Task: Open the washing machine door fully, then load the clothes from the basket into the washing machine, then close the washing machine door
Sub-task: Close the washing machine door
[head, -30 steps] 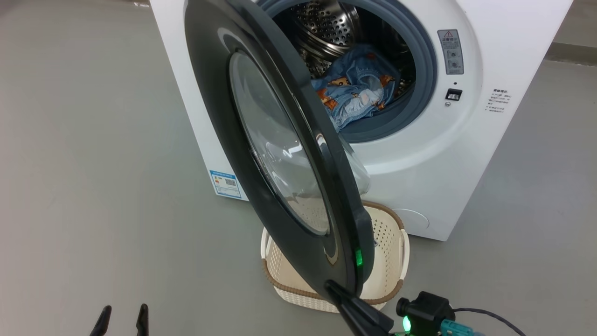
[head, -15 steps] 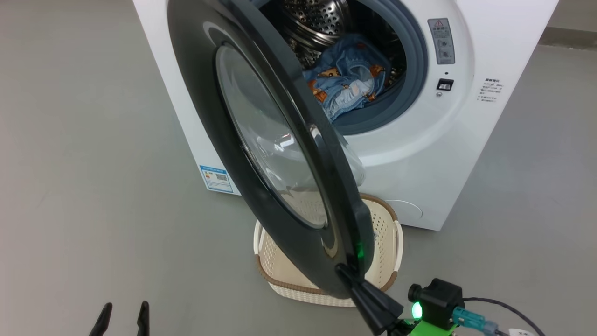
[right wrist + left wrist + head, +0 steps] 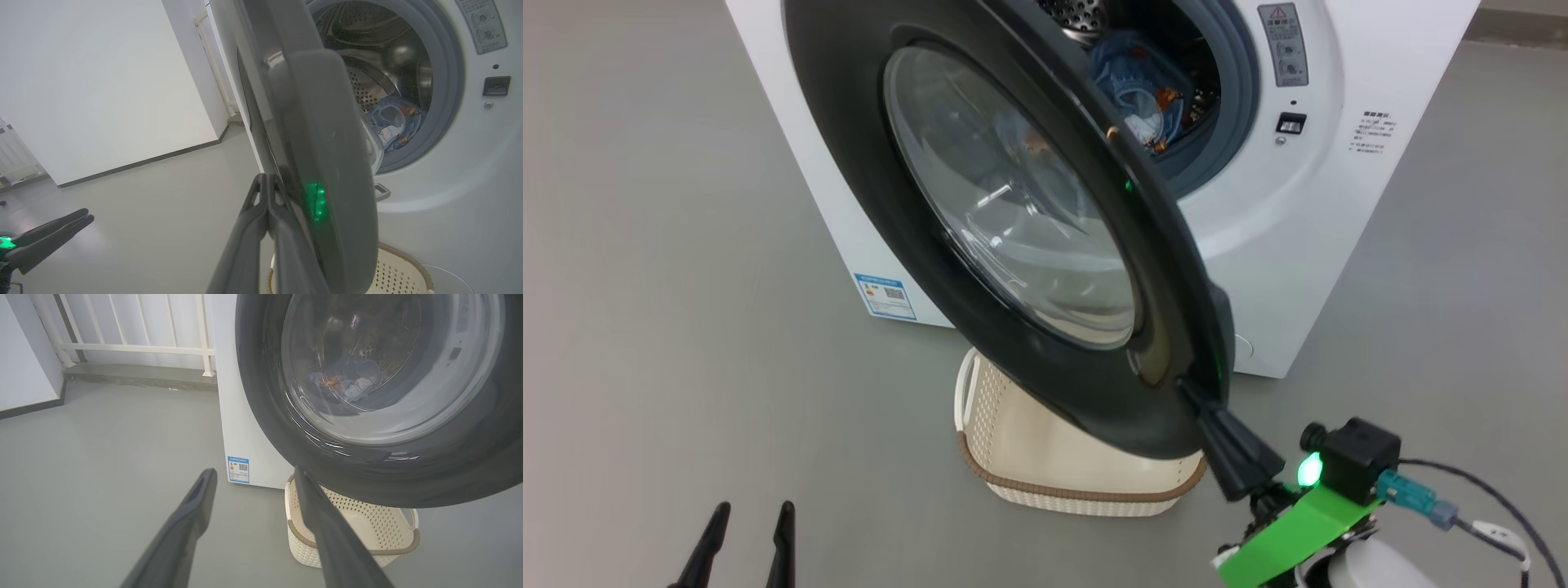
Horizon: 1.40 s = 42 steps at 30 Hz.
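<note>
Right in front of the washing machine, my right hand is pinched fully shut, holding nothing, with its tips against the outer black rim of the washing machine door, which stands partway open. Inside the drum the clothes lie in a heap. Down on the floor at the machine's foot, under the door, sits the basket. My left hand hangs well back from the machine, fingers spread wide, nothing in it.
</note>
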Available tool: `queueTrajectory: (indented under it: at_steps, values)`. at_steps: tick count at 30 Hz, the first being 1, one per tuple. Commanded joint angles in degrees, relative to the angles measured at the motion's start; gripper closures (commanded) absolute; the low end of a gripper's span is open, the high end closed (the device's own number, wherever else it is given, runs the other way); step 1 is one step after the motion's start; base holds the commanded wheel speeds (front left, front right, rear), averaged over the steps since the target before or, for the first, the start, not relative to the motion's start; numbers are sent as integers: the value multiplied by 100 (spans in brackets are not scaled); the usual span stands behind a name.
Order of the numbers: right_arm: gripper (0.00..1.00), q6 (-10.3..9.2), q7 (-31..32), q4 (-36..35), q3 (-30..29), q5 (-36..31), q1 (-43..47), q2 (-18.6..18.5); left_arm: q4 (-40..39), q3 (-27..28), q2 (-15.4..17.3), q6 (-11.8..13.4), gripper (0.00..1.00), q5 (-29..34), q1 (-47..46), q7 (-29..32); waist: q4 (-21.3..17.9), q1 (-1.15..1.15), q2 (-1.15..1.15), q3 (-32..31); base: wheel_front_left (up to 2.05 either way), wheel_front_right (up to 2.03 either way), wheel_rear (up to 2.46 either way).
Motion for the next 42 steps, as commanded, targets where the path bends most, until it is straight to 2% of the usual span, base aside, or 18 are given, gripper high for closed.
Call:
queueTrajectory:
  at_steps: [1,20,42]
  values:
    - [100,-1,-46,-97,-109,-97,-264,-28,-181,168,115,4,0,-21,-279,-60,-34,0,0,65,0,0,0]
    - [100,-1,-46,153,-972,-151,-1154,-48,-417,-9,26,4,0,-17,-752,-60,-81,0,0,776,0,0,0]
    - [100,-1,-46,496,-1731,-370,-2915,-215,-624,-471,-54,4,0,-73,-1930,-60,173,0,0,2197,0,0,0]
